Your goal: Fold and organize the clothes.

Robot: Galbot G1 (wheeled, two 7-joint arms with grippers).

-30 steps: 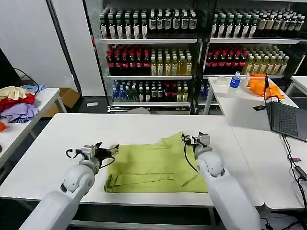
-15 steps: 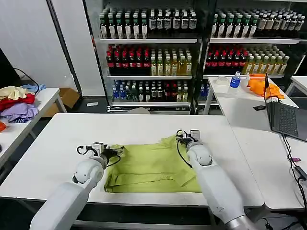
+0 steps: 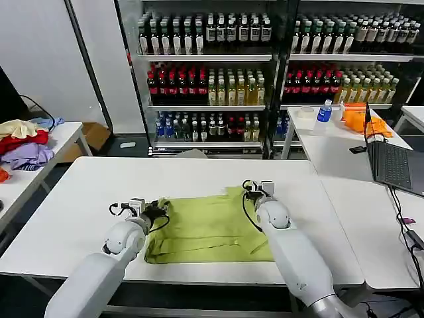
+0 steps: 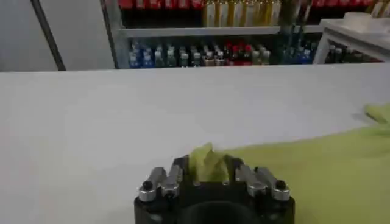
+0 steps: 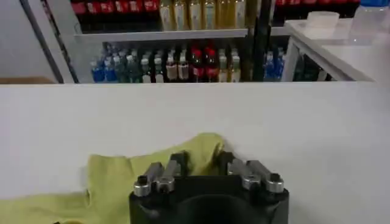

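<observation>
T-shirt (image 3: 211,225) lies flat mid-table (image 3: 79,199) | left gripper (image 3: 154,211) clamped on its 9 o'clock edge, fabric bunched between the jaws | right gripper (image 3: 255,190) pinching the 1 o'clock corner | risk: uneven pull slips the thin cloth free, skewing the fold.

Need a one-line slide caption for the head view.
Both end effectors, left and right, grip the lime T-shirt on the white table.

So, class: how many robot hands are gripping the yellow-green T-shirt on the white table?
2. The left hand pinches the T-shirt at its left far corner; the right hand pinches the far edge on the right side. Both hold fabric between their fingers.
</observation>
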